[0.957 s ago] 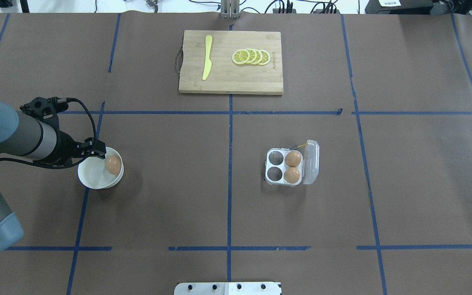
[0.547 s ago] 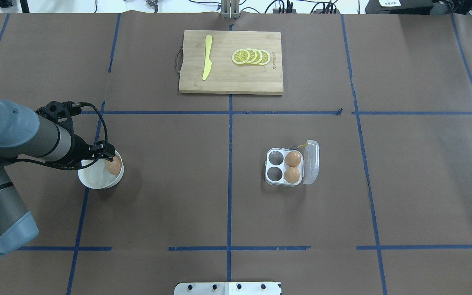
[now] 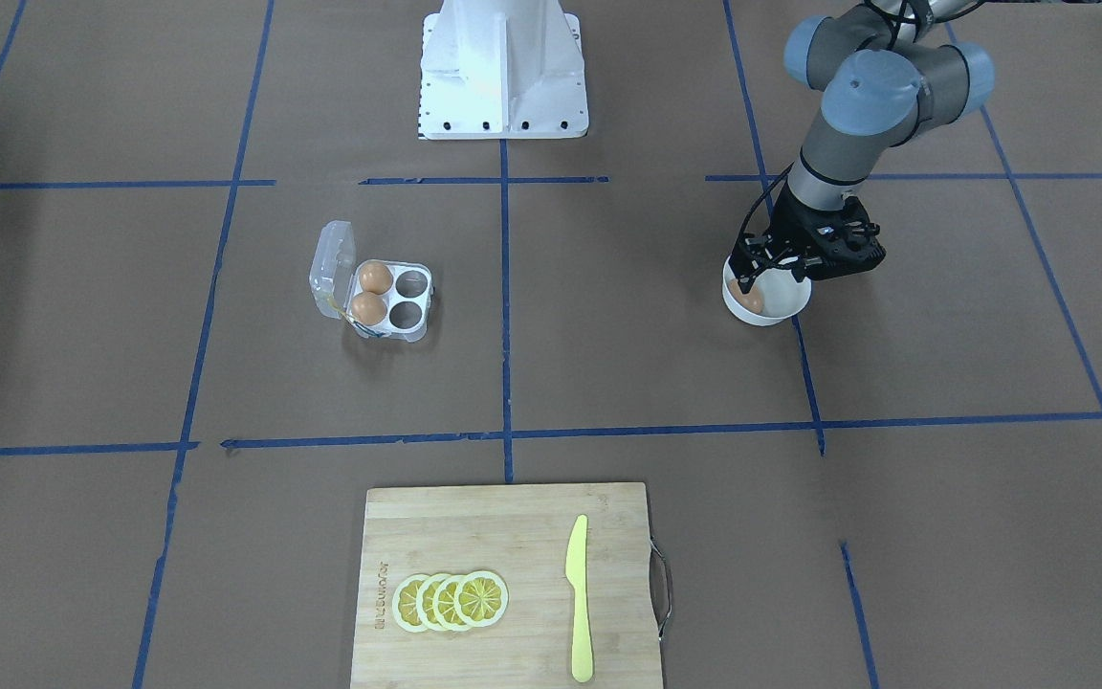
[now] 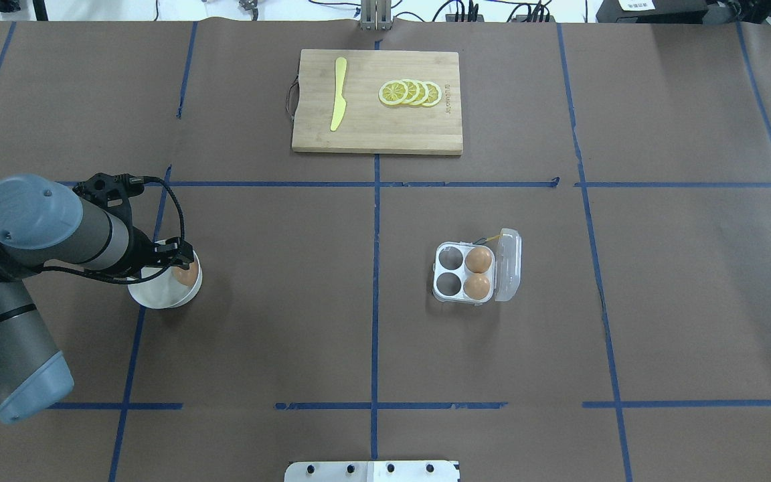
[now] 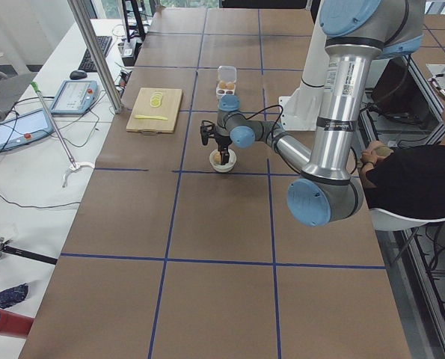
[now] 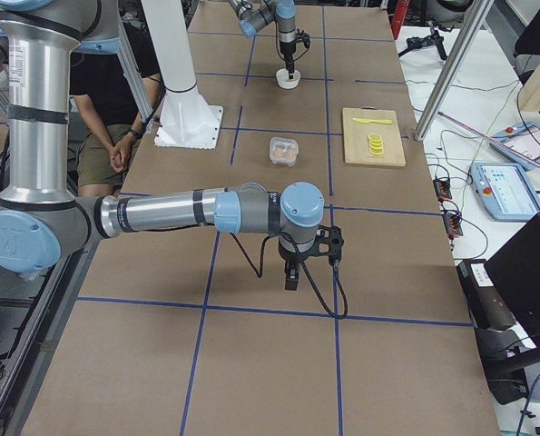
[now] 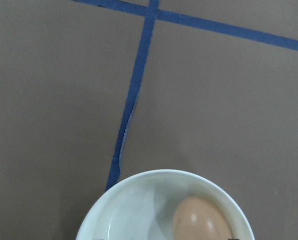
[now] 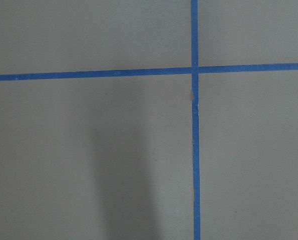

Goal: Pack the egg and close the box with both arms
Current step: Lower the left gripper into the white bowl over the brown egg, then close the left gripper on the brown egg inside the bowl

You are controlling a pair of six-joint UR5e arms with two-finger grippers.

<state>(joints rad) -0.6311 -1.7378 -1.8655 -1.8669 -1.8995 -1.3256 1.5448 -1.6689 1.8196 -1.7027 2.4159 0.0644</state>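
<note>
Left gripper [image 4: 173, 260] hangs over the white bowl [image 7: 161, 172], fingers spread, holding nothing; the right gripper [image 6: 290, 280] is open and empty. The egg [image 7: 201, 221] lies on its side against the bowl wall, long axis oblique in the wrist view. I judge it light, smooth and fragile: grip gently across the short axis.

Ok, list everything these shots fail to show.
- Left end effector jaws: in the overhead view its own wrist covers them; in the left wrist view the bottom edge cuts them off, so grip on the egg in the bowl is unclear.
- Right end effector: seen only in the exterior right view, where it is open.
- Box: tiny in the exterior left view.
</note>
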